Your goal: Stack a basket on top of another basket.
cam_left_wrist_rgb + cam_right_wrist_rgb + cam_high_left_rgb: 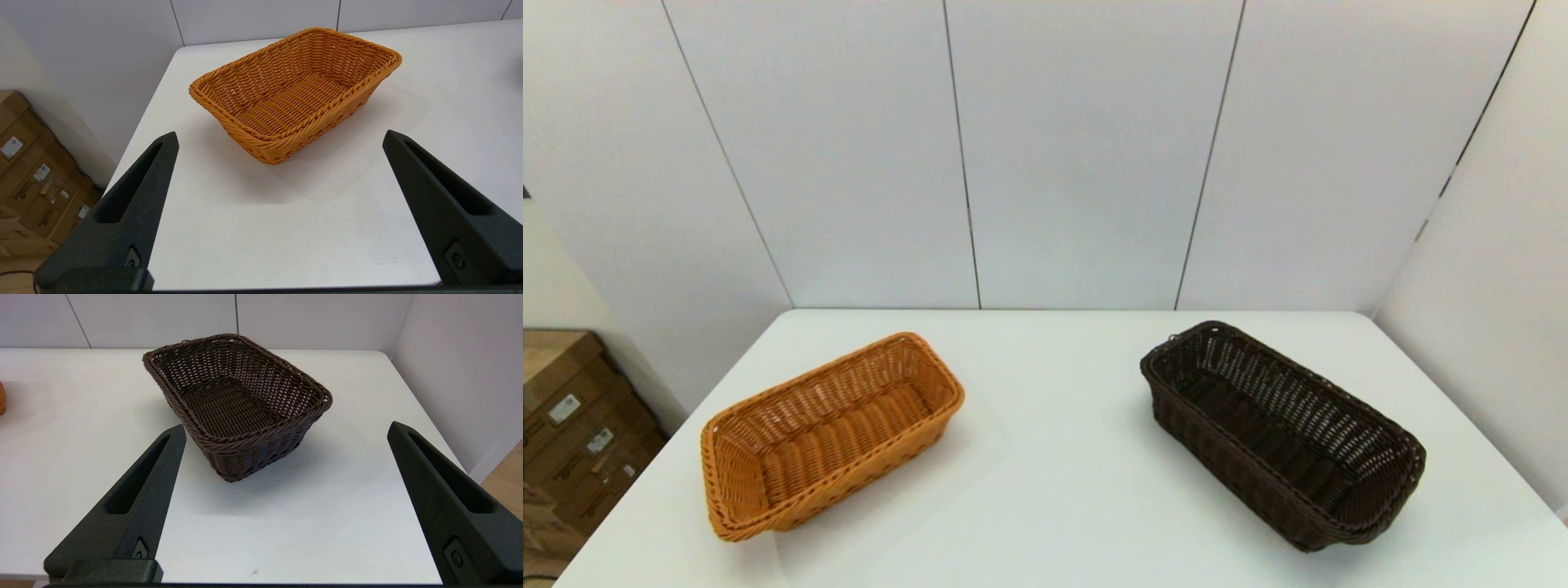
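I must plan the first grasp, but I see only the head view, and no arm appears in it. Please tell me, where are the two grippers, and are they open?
Observer: The right gripper is open. It hangs at the near table edge, short of the dark brown basket, touching nothing.
Operator: And the other one?
Observer: The left gripper is open too, short of the orange-tan basket and apart from it.
Operator: Is there anything inside the dark basket?
Observer: No. The right wrist view looks onto its woven floor, and it is empty.
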`<state>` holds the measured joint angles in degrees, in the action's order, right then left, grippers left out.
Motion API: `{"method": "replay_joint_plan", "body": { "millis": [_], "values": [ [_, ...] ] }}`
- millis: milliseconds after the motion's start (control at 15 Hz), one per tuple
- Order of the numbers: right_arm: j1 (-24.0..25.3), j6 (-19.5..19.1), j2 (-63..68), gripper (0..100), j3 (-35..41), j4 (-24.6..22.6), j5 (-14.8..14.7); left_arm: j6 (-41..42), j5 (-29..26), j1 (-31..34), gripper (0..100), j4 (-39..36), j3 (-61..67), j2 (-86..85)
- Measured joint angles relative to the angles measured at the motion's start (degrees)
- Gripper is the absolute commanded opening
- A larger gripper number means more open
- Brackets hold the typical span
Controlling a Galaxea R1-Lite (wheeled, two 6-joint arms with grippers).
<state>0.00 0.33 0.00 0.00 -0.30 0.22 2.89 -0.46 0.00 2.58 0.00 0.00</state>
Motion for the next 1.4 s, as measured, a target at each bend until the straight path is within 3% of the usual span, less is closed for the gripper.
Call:
{"method": "replay_joint_plan", "body": {
  "millis": [1000, 1400],
  "values": [
    [0.0, 0.0, 0.0, 100, 0.0, 0.0, 0.02, 0.09, -0.16, 0.0, 100, 0.52, -0.52, 0.0],
    [0.0, 0.02, 0.0, 100, 0.0, -0.02, 0.02, -0.13, -2.01, 0.0, 100, 9.46, -8.53, 0.9]
  ]
}}
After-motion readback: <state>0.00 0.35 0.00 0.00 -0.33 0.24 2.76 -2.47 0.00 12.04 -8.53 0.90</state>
